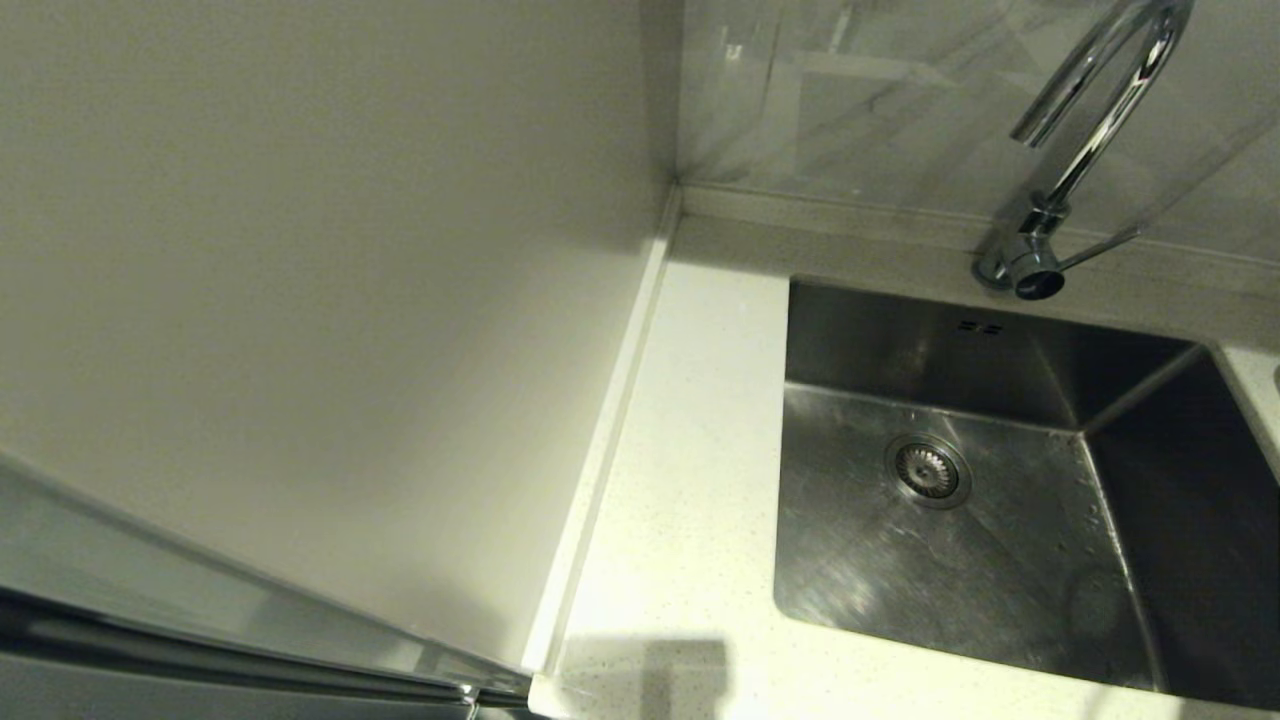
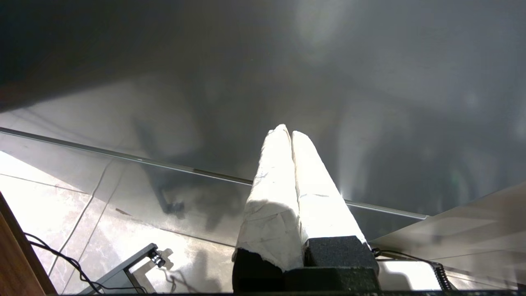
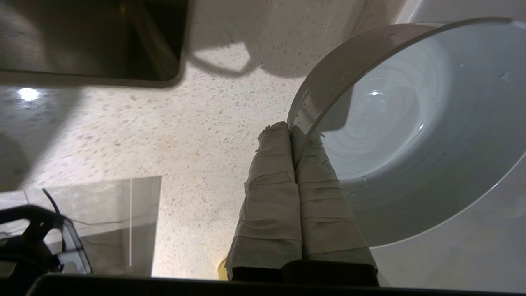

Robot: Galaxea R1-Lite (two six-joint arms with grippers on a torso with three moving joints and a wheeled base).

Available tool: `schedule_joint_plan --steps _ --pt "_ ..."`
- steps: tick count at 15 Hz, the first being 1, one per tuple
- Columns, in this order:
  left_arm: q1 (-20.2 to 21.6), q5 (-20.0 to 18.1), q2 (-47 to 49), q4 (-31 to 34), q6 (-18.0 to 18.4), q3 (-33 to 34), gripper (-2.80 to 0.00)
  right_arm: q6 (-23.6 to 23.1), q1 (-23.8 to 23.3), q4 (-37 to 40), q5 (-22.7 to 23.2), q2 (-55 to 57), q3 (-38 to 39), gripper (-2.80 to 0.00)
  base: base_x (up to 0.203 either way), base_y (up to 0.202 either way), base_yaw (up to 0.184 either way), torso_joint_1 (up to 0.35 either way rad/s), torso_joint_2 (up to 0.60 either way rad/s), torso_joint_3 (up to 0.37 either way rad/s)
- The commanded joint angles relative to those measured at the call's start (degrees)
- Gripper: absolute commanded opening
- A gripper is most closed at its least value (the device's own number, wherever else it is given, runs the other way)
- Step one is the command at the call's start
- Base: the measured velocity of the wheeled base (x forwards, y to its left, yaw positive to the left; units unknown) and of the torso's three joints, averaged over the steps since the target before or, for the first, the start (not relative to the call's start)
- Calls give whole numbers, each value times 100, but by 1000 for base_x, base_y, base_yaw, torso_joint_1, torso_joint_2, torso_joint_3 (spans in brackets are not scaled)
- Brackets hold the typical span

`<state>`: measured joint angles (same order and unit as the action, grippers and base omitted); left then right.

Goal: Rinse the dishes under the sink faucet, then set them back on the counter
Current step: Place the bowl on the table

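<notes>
Our right gripper (image 3: 292,128) appeared only in its own wrist view, its two cloth-wrapped fingers (image 3: 269,193) pressed together with the jaws clamped on the rim of the pale blue bowl (image 3: 415,135), one finger on the greyish outer wall and the other inside. The bowl was roughly upright, so that its open, wet hollow faced the camera and its rim swept away from the fingertips in a wide arc; water beads clung to the inside. It was held above the speckled white table (image 3: 172,135), with a corner of the sink (image 3: 82,37) showing beyond. Our left gripper (image 2: 291,132) hung low, well away from the work, pointing toward a dark glossy panel above the tiled floor (image 2: 49,193), jaws closed together on nothing. From the head view we saw neither arm and no bowl: only the sink (image 1: 1000,480) with its round drain strainer (image 1: 927,470), the chrome faucet (image 1: 1090,130) arching over the back edge with its side lever (image 1: 1100,245), the table (image 1: 690,450) to the left of the basin, and the cream wall panel (image 1: 320,300).
</notes>
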<state>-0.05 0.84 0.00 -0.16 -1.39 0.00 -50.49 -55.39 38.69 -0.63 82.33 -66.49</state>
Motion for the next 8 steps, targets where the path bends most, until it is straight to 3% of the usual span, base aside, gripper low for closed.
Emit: schedule_joint_plan --steps 1,8 --pt "-3 9 -18 -2 -1 0 -280 -31 -233 -331 -5 209 407 -280 0 0 0 0 0 0" --pt "0 4 -18 -2 -1 0 -280 -46 -368 -383 22 608 630 -280 0 0 0 0 0 0"
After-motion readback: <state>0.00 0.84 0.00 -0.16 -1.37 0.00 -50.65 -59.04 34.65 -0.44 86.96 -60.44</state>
